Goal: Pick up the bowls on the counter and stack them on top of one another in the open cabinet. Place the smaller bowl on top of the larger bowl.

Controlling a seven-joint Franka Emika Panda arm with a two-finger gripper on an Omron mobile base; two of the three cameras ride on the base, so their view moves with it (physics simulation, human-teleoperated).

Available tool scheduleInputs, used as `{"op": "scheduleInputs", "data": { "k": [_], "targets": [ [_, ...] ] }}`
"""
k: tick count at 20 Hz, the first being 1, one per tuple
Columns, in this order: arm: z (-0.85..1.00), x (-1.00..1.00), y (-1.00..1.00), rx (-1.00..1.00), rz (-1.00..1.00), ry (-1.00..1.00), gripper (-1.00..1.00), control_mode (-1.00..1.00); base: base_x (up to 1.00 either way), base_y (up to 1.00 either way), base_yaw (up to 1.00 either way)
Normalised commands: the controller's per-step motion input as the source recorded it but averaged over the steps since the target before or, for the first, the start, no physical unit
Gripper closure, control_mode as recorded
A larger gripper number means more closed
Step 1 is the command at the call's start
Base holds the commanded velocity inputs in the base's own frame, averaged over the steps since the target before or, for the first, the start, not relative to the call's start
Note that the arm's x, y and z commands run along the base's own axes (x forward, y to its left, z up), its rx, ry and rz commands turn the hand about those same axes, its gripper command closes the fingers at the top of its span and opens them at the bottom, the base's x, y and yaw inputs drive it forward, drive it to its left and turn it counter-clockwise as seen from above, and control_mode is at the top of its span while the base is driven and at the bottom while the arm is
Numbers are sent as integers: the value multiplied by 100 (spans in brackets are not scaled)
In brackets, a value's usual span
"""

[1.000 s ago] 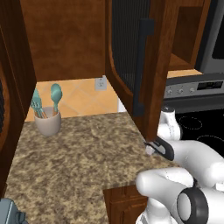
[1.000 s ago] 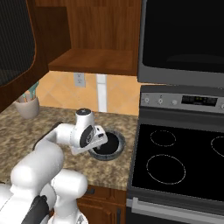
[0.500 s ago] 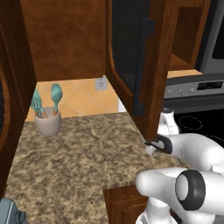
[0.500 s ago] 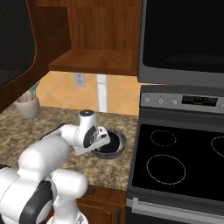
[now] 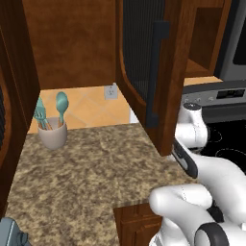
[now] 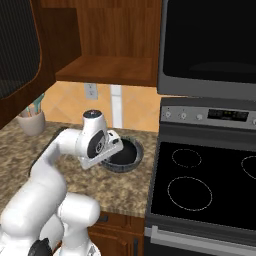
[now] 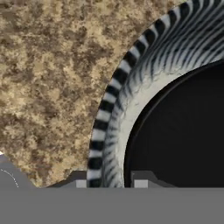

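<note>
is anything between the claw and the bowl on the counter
Nothing visible is. In the hand view the claw sits right at the bowl's striped rim, one fingertip outside it over the counter, the other on the inner side.

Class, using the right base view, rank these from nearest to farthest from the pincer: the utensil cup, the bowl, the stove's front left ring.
1. Bowl, right under the pincer.
2. Front left ring, to its right.
3. Utensil cup, far left by the wall.
</note>
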Motion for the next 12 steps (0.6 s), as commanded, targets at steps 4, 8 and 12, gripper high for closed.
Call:
{"op": "scheduleInputs", "data": {
  "k": [4,8,12],
  "targets": [
    [100,-86,0,-16,20,-33,100,-100,0,0,0],
    [100,-100,0,-13,18,-31,100,-100,0,0,0],
    [100,-66,0,-10,11,-25,100,-100,0,0,0]
  ]
}}
